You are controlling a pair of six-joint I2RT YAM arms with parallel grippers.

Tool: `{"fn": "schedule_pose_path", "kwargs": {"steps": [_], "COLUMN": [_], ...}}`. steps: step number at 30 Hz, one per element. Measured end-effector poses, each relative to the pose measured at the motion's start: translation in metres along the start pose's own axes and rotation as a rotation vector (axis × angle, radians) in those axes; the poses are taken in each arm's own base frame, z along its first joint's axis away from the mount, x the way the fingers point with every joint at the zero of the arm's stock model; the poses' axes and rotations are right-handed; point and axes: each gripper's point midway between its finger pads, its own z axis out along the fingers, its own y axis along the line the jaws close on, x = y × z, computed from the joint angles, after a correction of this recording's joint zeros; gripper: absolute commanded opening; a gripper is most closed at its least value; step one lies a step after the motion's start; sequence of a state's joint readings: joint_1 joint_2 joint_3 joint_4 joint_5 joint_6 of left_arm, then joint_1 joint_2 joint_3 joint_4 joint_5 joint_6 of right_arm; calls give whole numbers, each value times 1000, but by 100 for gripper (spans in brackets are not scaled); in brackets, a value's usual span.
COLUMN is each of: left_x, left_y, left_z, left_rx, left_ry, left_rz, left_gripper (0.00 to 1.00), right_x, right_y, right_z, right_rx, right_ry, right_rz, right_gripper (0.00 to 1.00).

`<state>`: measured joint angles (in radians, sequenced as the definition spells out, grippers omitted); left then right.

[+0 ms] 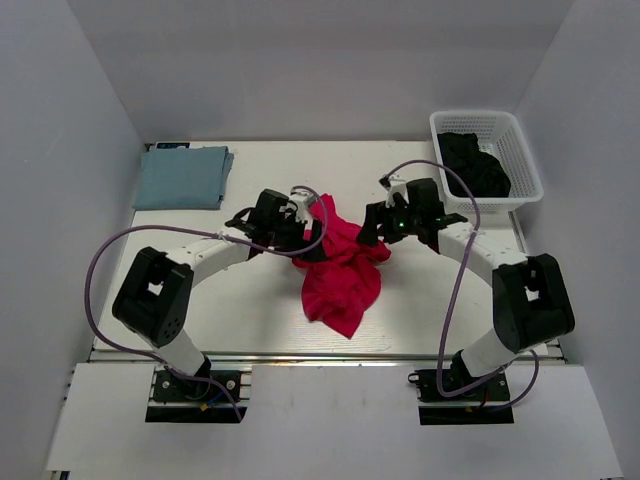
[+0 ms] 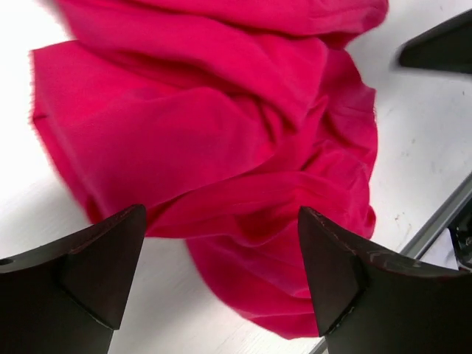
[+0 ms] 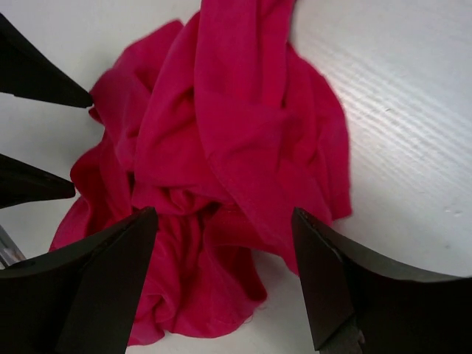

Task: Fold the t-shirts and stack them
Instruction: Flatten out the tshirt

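Crimson red t-shirt (image 1: 342, 275) lies crumpled at mid-tabletop (image 1: 250, 310); left fingers (image 2: 88, 273) and right fingers (image 3: 346, 287) flank its far end, both pairs wide apart, gripping nothing; pale blue-grey t-shirt (image 1: 183, 177) sits folded at the far left corner, well apart.

My overhead camera looks down from behind the arm bases on the whole table (image 1: 250, 320). The left wrist camera looks down between the left fingers (image 2: 81, 287), the right between the right fingers (image 3: 339, 287), both close over the red shirt (image 1: 340, 280). All three share that shirt, and each wrist view catches the other arm's fingertips.
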<state>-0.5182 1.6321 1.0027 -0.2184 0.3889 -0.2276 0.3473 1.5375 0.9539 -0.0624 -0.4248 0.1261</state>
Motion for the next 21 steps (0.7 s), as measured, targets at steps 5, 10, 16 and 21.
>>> {"fn": "schedule_pose_path", "kwargs": {"steps": [5,10,16,21], "left_x": [16,31,35,34], "left_y": [-5,12,25,30], "left_z": [18,32,29,34], "left_rx": [6,-77,-167,-202], "left_ry": [66,141,160,169], "left_rz": [-7,-42,-65,-72], "left_gripper": [80,79,41,0], "right_x": [22,28,42,45], "right_y": [5,-6,-20,-26], "right_z": [18,31,42,44], "right_rx": [4,59,105,132], "right_ry": [85,118,169,176], "right_rz": [-27,-57,-57,-62], "right_gripper": [73,69,49,1]}}
